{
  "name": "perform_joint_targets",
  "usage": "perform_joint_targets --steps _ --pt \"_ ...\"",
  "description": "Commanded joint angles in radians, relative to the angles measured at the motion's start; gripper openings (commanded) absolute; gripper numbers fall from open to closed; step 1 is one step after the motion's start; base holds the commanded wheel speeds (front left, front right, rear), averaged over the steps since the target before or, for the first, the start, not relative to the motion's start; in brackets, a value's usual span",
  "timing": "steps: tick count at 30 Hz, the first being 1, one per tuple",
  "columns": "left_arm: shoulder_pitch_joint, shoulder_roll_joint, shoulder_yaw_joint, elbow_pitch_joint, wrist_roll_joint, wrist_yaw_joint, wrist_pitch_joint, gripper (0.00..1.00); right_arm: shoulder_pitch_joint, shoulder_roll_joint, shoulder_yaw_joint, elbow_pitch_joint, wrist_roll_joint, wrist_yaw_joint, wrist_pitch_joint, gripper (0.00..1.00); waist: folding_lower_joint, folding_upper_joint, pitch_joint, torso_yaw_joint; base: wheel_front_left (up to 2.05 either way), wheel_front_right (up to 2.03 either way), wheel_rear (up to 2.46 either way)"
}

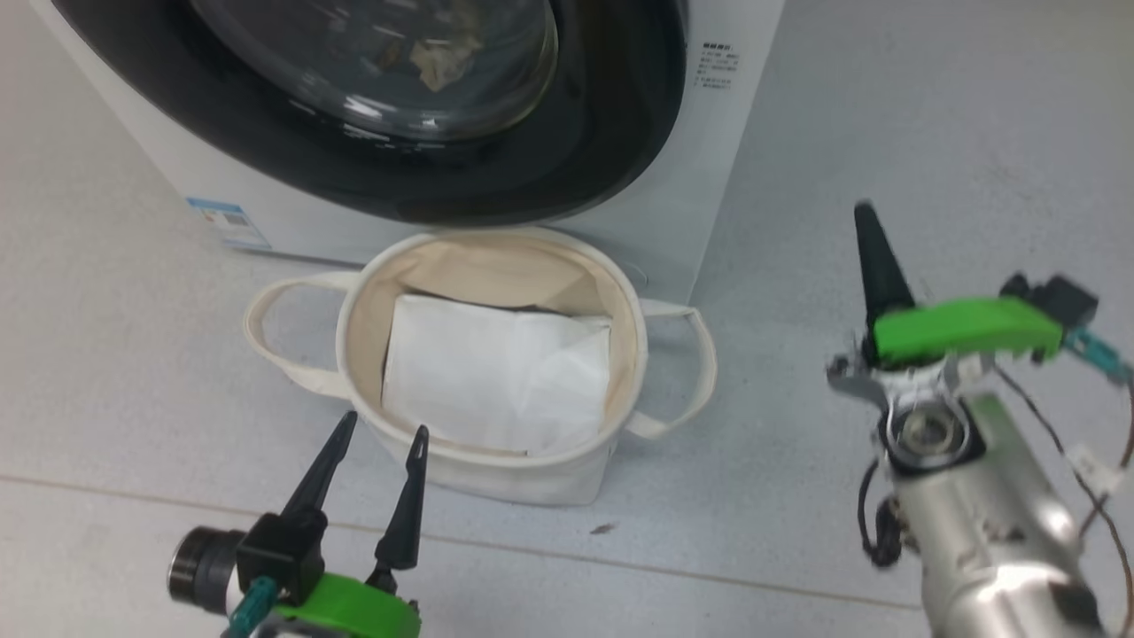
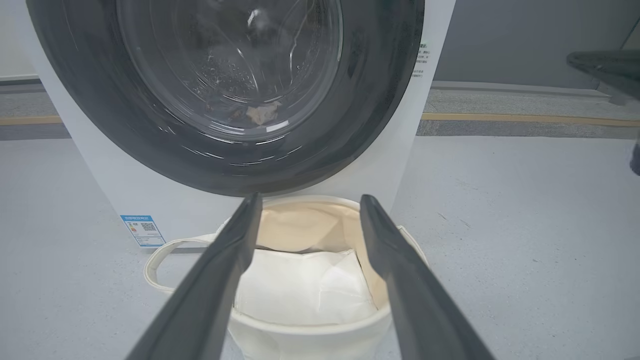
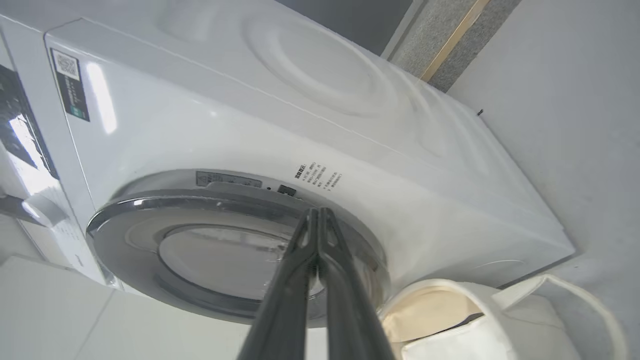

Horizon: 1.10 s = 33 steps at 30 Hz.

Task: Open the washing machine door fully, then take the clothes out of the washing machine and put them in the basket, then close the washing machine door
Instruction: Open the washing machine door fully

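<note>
The white washing machine (image 1: 673,204) fills the top of the head view. The washing machine door (image 1: 620,133), black-rimmed with a bulging glass window, lies against its front. Through the glass a pale scrap of the clothes (image 1: 443,64) shows in the drum. The cream basket (image 1: 625,310) stands on the floor just before the machine. My left gripper (image 1: 385,423) is open and empty at the basket's near rim. My right gripper (image 1: 866,217) is shut on nothing, off to the basket's right. In the right wrist view its tips (image 3: 318,212) point at the door's (image 3: 150,210) rim.
A flat white sheet (image 1: 496,381) lies inside the basket. Two loop handles stick out at its sides, one of them (image 1: 266,310) on the left. A blue label (image 1: 229,221) marks the machine's lower front. Grey floor (image 1: 930,133) stretches to the right of the machine.
</note>
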Motion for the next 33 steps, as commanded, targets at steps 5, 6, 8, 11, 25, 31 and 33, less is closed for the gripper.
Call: perform_joint_targets --steps 5,6,8,11,25,31,33 --pt "-0.07 0.011 0.018 -0.038 0.003 -0.001 -0.012 1.0 -0.187 0.002 -0.03 0.047 0.146 0.0 0.107 0.0 0.0 0.0 0.071 0.014 0.0 0.0 0.0" --pt "-0.077 0.009 0.015 -0.038 0.004 -0.002 -0.012 1.0 -0.218 0.002 -0.045 0.065 0.168 0.0 0.128 0.0 0.0 0.0 0.082 0.019 0.0 0.0 0.0" --pt "-0.09 0.004 0.009 -0.033 0.006 -0.004 -0.012 1.0 -0.273 0.002 -0.074 0.105 0.212 0.0 0.174 0.0 0.0 0.0 0.099 0.031 0.0 0.0 0.0" --pt "-0.104 -0.005 -0.003 -0.022 0.01 -0.007 -0.012 1.0 -0.344 -0.002 -0.107 0.175 0.27 0.0 0.251 0.0 0.0 0.0 0.122 0.048 0.0 0.0 0.0" --pt "-0.178 -0.068 -0.043 0.026 0.023 -0.015 -0.012 1.0 -0.636 -0.037 -0.183 0.422 0.503 0.0 0.577 0.0 0.0 0.0 0.243 0.142 0.0 0.0 0.0" --pt "-0.197 -0.081 -0.058 0.033 0.031 -0.023 -0.012 1.0 -0.681 -0.041 -0.168 0.462 0.5 0.0 0.59 0.0 0.0 0.0 0.265 0.162 0.0 0.0 0.0" --pt "-0.205 -0.084 -0.059 0.028 0.032 -0.023 -0.012 1.0 -0.7 -0.04 -0.164 0.474 0.497 0.0 0.585 0.0 0.0 0.0 0.278 0.168 0.0 0.0 0.0"
